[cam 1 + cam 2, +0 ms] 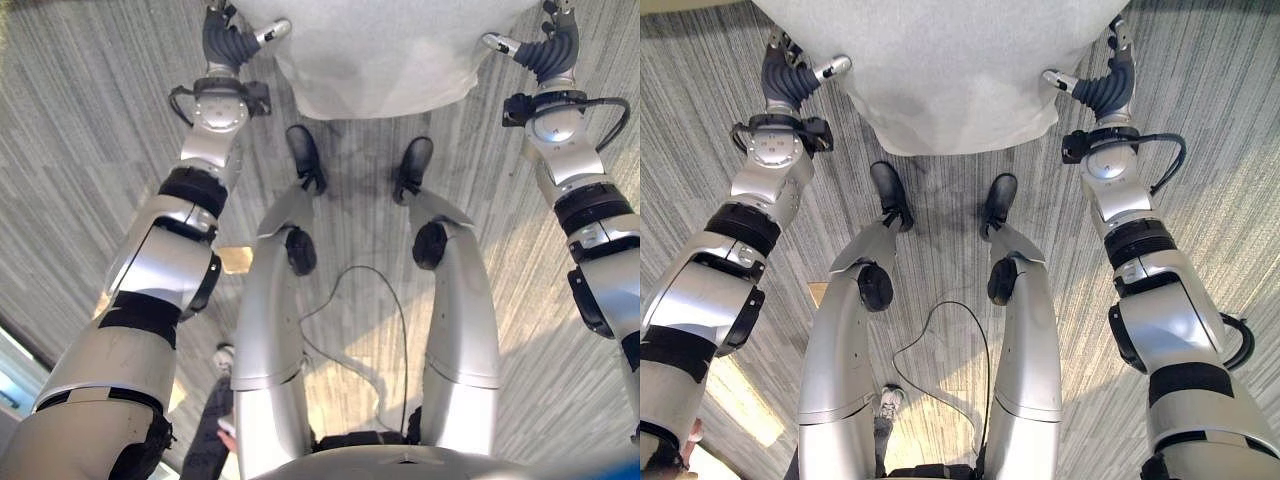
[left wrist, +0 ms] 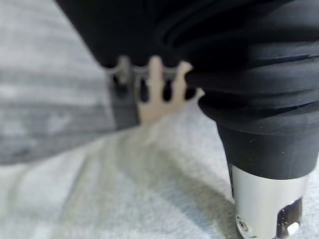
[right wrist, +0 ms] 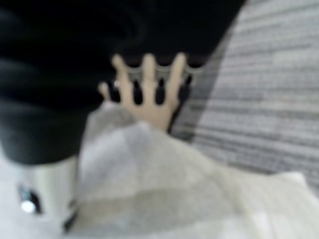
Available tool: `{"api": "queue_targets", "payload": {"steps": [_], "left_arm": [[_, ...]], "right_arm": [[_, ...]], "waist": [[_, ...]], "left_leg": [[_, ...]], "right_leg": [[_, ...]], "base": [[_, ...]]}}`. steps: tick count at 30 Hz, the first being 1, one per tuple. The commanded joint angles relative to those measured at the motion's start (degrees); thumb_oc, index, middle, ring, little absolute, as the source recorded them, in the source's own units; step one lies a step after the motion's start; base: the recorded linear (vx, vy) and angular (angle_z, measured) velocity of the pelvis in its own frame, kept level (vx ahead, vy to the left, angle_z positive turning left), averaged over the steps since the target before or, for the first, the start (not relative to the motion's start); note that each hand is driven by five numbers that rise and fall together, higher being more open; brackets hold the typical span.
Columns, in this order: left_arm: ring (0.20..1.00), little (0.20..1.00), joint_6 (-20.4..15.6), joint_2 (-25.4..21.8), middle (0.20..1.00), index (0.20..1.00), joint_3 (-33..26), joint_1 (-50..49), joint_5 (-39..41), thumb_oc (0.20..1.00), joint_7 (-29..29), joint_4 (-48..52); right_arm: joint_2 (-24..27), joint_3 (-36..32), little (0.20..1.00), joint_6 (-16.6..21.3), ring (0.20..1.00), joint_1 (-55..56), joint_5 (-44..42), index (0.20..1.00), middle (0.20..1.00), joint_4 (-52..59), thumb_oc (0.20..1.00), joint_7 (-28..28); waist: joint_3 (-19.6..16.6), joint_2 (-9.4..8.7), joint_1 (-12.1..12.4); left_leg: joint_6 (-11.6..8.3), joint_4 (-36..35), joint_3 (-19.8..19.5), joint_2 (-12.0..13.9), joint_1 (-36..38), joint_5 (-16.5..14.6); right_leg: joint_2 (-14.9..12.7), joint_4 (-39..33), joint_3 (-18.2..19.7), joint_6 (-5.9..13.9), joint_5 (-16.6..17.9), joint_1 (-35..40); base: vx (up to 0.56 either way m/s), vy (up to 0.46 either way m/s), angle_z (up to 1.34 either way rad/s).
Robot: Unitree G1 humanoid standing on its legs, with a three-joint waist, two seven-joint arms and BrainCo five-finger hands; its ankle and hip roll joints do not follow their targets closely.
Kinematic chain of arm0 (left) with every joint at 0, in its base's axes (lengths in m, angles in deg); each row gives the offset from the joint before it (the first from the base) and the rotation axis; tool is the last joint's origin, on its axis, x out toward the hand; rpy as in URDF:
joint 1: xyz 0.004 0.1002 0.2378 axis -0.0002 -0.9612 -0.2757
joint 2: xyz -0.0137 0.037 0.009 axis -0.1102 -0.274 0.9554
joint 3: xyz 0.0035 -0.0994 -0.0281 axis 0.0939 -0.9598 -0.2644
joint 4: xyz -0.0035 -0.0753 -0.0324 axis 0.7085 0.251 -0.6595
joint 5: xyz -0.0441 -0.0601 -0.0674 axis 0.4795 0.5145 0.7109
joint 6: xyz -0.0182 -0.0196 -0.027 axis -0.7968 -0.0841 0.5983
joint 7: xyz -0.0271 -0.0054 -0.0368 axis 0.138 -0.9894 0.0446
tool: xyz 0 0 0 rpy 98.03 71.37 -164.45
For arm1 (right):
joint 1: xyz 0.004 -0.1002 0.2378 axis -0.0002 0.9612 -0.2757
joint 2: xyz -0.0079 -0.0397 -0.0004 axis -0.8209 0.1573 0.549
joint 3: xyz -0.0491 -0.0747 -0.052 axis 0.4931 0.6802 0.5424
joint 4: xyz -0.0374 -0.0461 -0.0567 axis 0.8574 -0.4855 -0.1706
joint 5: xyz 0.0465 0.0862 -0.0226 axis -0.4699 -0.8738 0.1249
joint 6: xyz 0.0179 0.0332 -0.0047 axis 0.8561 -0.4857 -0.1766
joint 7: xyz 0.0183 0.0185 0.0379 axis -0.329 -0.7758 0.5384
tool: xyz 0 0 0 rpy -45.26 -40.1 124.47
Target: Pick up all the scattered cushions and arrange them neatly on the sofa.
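Note:
A large pale grey cushion [image 1: 385,50] is in front of me, between both open hands. My left hand [image 1: 232,42] is open at its left edge, with the thumb [image 1: 275,28] lying on the cushion's top. My right hand [image 1: 548,48] is open at the right edge the same way. In the left wrist view the cushion [image 2: 124,189] spreads past the thumb [image 2: 266,204], with the fingers [image 2: 155,79] along its far side. The right wrist view shows the cushion [image 3: 164,184] bunched below the fingers [image 3: 148,82].
Grey striped carpet [image 1: 80,150] lies all around. A tan flat patch [image 1: 236,260] sits on the floor by my left side. A person's shoe [image 1: 225,355] and hand [image 1: 228,436] show behind me at the lower left.

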Motion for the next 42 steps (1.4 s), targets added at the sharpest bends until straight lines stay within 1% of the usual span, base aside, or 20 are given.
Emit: {"api": "queue_targets", "payload": {"steps": [1,4,6,7,8,11,15,16,17,18,20,23,29,30,32,35,37,38,41,42], "left_arm": [[1.000,1.000,-2.1,1.5,1.000,1.000,-0.6,-5.6,0.3,1.000,-0.7,0.4],[1.000,1.000,-2.2,3.5,1.000,1.000,0.5,-4.9,0.1,1.000,-1.1,2.2],[1.000,1.000,-2.2,5.4,1.000,1.000,1.5,-4.4,-0.2,1.000,-1.5,3.3],[1.000,1.000,-2.3,7.0,1.000,1.000,1.9,-3.8,-0.5,1.000,-1.8,4.3],[1.000,1.000,-2.3,7.0,1.000,1.000,1.9,-3.7,-0.5,1.000,-1.8,4.3],[1.000,1.000,-2.3,9.1,1.000,1.000,2.2,-2.7,-0.1,1.000,-2.4,4.4],[1.000,1.000,-2.8,11.3,1.000,1.000,1.8,-1.6,2.7,1.000,-3.0,4.2],[0.812,0.812,-2.8,11.6,0.812,0.812,1.7,-1.5,2.9,0.812,-3.2,4.6],[0.485,0.485,-2.8,11.6,0.485,0.485,1.7,-1.5,2.9,0.485,-3.2,4.6],[0.200,0.200,-2.8,11.6,0.200,0.200,1.7,-1.5,2.8,0.200,-3.2,4.9],[0.200,0.200,-3.5,11.2,0.200,0.200,1.1,-2.6,3.1,0.200,-3.4,6.2],[0.200,0.200,-4.2,11.1,0.200,0.200,-0.3,-4.4,4.3,0.200,-3.9,7.7],[0.200,0.200,-4.7,11.0,0.200,0.200,-2.2,-7.9,4.2,0.200,-3.8,11.3],[0.200,0.200,-4.7,11.3,0.200,0.200,-2.8,-10.1,3.5,0.200,-3.1,13.5],[0.200,0.200,-4.9,11.9,0.200,0.200,-3.4,-13.7,1.8,0.200,-2.3,18.1],[0.200,0.200,-5.1,12.4,0.200,0.200,-3.9,-17.5,0.4,0.200,-1.4,22.3],[0.200,0.200,-5.4,13.6,0.200,0.200,-4.8,-23.0,-1.0,0.200,0.0,27.1],[0.200,0.200,-5.3,13.7,0.200,0.200,-4.8,-23.4,-1.1,0.200,0.0,27.4],[0.200,0.200,-5.7,14.4,0.200,0.200,-4.4,-28.0,-2.8,0.200,0.9,30.7],[0.200,0.200,-6.0,14.2,0.200,0.200,-4.0,-31.5,-4.3,0.200,1.9,33.2]], "right_arm": [[-1.1,4.2,1.000,1.2,1.000,3.9,-1.2,1.000,1.000,0.0,1.000,-2.0],[-2.0,6.6,1.000,0.5,1.000,1.4,0.0,1.000,1.000,-0.3,1.000,-2.1],[-3.5,8.6,1.000,0.1,1.000,-0.5,0.5,1.000,1.000,-0.2,1.000,-1.7],[-5.3,10.1,1.000,0.0,1.000,-2.3,0.4,1.000,1.000,-0.1,1.000,-1.2],[-5.3,10.2,1.000,0.1,1.000,-2.4,0.4,1.000,1.000,-0.1,1.000,-1.2],[-9.1,11.5,1.000,0.6,1.000,-4.6,-1.1,1.000,1.000,0.5,1.000,-0.5],[-16.1,12.2,1.000,2.0,1.000,-6.4,-4.2,1.000,1.000,2.2,1.000,0.1],[-18.7,11.9,0.492,2.9,0.492,-6.5,-5.4,0.492,0.492,3.4,0.492,0.4],[-18.8,11.8,0.492,3.0,0.492,-6.5,-5.4,0.492,0.492,3.5,0.492,0.4],[-19.5,11.8,0.200,3.3,0.200,-6.7,-5.6,0.200,0.200,4.0,0.200,0.6],[-21.1,11.7,0.200,4.2,0.200,-6.2,-5.8,0.200,0.200,6.0,0.200,0.9],[-21.5,10.9,0.200,4.8,0.200,-5.2,-4.9,0.200,0.200,8.6,0.200,0.6],[-19.8,8.1,0.200,5.2,0.200,-2.2,-3.4,0.200,0.200,12.7,0.200,0.3],[-18.6,6.6,0.200,5.4,0.200,-0.1,-3.1,0.200,0.200,14.2,0.200,0.3],[-17.5,4.2,0.200,6.0,0.200,3.8,-2.9,0.200,0.200,17.9,0.200,1.0],[-16.8,2.7,0.200,6.2,0.200,7.4,-2.2,0.200,0.200,21.0,0.200,1.9],[-16.7,0.9,0.200,6.4,0.200,13.1,-1.1,0.200,0.200,25.1,0.200,3.3],[-16.7,0.9,0.200,6.3,0.200,13.5,-1.0,0.200,0.200,25.3,0.200,3.3],[-17.1,-0.5,0.200,6.6,0.200,18.8,-0.3,0.200,0.200,29.1,0.200,5.1],[-17.2,-1.3,0.200,6.7,0.200,22.7,0.0,0.200,0.200,31.2,0.200,6.4]], "waist": [[-8.8,0.91,-1.5],[-8.4,1.45,-1.2],[-8.3,1.74,-0.8],[-8.2,2.03,-0.3],[-8.2,2.06,-0.3],[-8.0,2.31,0.2],[-8.0,2.84,0.6],[-8.0,3.00,0.8],[-8.0,2.95,0.8],[-8.1,3.05,0.9],[-8.5,3.30,1.0],[-9.4,3.20,1.1],[-11.8,2.76,0.7],[-13.4,2.56,0.5],[-13.7,2.47,0.2],[-13.6,2.45,0.0],[-13.7,2.55,-0.1],[-13.5,2.58,-0.1],[-13.9,2.59,-0.4],[-14.8,2.46,-0.5]], "left_leg": [[-3.60,2.6,-7.0,1.5,-2.8,-3.0],[-3.57,3.1,-7.4,1.5,-3.3,-3.0],[-3.47,3.6,-7.8,1.3,-3.5,-3.0],[-3.47,4.0,-8.0,1.3,-3.7,-3.0],[-3.47,4.0,-8.0,1.3,-3.8,-3.0],[-3.43,4.4,-8.5,1.3,-3.9,-2.9],[-3.52,4.7,-8.8,1.1,-3.9,-2.9],[-3.62,4.6,-8.9,1.2,-3.9,-2.8],[-3.63,4.6,-8.9,1.2,-3.9,-2.7],[-3.60,4.6,-9.0,1.2,-3.9,-2.7],[-3.66,4.7,-9.1,1.0,-3.9,-2.6],[-3.81,5.0,-9.3,0.9,-3.9,-2.8],[-4.01,4.6,-9.4,0.8,-3.9,-2.6],[-4.22,2.5,-8.8,0.9,-3.0,-2.2],[-4.50,-1.3,-8.6,0.7,1.8,-1.8],[-4.91,-4.2,-8.5,0.5,6.3,-1.4],[-5.67,-8.0,-8.7,0.5,13.3,-1.0],[-5.69,-8.3,-8.7,0.5,13.9,-0.9],[-6.63,-12.1,-9.0,0.5,20.7,-0.4],[-7.20,-14.8,-9.2,0.4,25.6,0.1]], "right_leg": [[-1.2,-3.2,3.1,8.27,0.1,1.4],[-1.0,-3.2,2.9,8.36,0.0,1.3],[-0.9,-2.8,2.9,8.33,-0.1,1.3],[-0.8,-2.9,2.7,8.34,-0.1,1.3],[-0.7,-2.9,2.7,8.34,-0.1,1.3],[-0.4,-2.5,2.8,8.26,-0.2,1.3],[-0.1,-2.1,2.7,8.09,-0.3,1.3],[0.0,-2.0,2.7,8.05,-0.3,1.3],[0.0,-2.0,2.7,8.05,-0.3,1.3],[0.1,-2.0,2.8,8.00,-0.2,1.3],[0.3,-1.8,2.7,7.89,-0.2,1.3],[0.6,-1.5,2.7,7.71,-0.2,1.3],[1.2,-1.4,2.4,7.59,0.0,1.3],[1.2,-2.7,2.1,7.68,0.3,1.9],[1.3,-5.7,1.2,7.83,0.7,6.9],[1.4,-8.5,0.5,7.85,1.2,11.6],[1.3,-12.4,-0.6,8.00,2.0,18.6],[1.3,-12.7,-0.7,8.00,2.1,19.2],[0.8,-17.2,-1.9,8.31,3.2,26.1],[0.4,-20.5,-2.5,8.47,3.8,31.0]], "base": [[0.00,0.000,0.00],[0.00,-0.012,-0.01],[0.00,0.000,0.00],[0.00,0.000,0.00],[0.00,0.000,0.00],[0.00,0.000,0.00],[0.00,0.000,0.00],[0.00,0.000,0.00],[0.00,0.000,0.00],[0.00,0.000,0.00],[0.00,0.000,0.00],[0.00,0.000,0.00],[0.00,-0.010,0.00],[-0.04,0.003,0.03],[-0.06,-0.002,0.02],[-0.04,0.007,0.02],[-0.02,-0.006,0.04],[0.00,0.000,0.00],[-0.01,-0.028,0.00],[-0.01,-0.037,-0.01]]}}
